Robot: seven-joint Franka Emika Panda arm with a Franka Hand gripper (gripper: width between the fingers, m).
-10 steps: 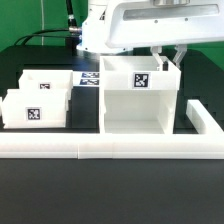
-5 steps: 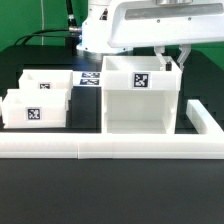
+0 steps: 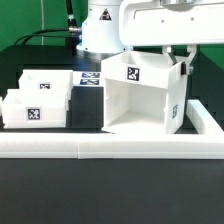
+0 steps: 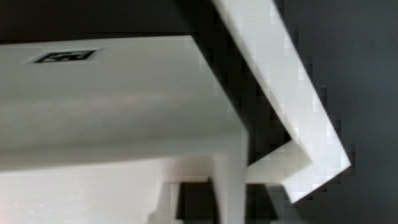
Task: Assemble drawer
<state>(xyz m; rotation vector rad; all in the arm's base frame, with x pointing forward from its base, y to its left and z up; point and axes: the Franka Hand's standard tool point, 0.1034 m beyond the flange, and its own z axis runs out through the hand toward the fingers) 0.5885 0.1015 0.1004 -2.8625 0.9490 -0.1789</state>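
Note:
The drawer's large white boxy housing [image 3: 140, 95] stands on the black table, turned so its open front and one tagged side both show. My gripper [image 3: 181, 62] is at the housing's top edge on the exterior view's right, shut on its side wall. In the wrist view the dark fingers [image 4: 194, 200] sit on either side of that white wall [image 4: 267, 90], with the gripper [image 4: 230, 200] closed on it. A tag [image 4: 66, 56] shows on the housing's surface. Two small white tagged trays [image 3: 45, 86] [image 3: 32, 110] stand at the exterior view's left, apart from the housing.
The long low white border wall [image 3: 110, 148] runs along the front and up the exterior view's right side [image 3: 205, 118]. The marker board [image 3: 90, 80] lies behind, between trays and housing. The arm's base [image 3: 100, 30] stands at the back.
The housing has turned about its upright axis, so a tagged side now faces the camera. The arm and gripper have shifted toward the exterior view's right with it. The trays have not moved.

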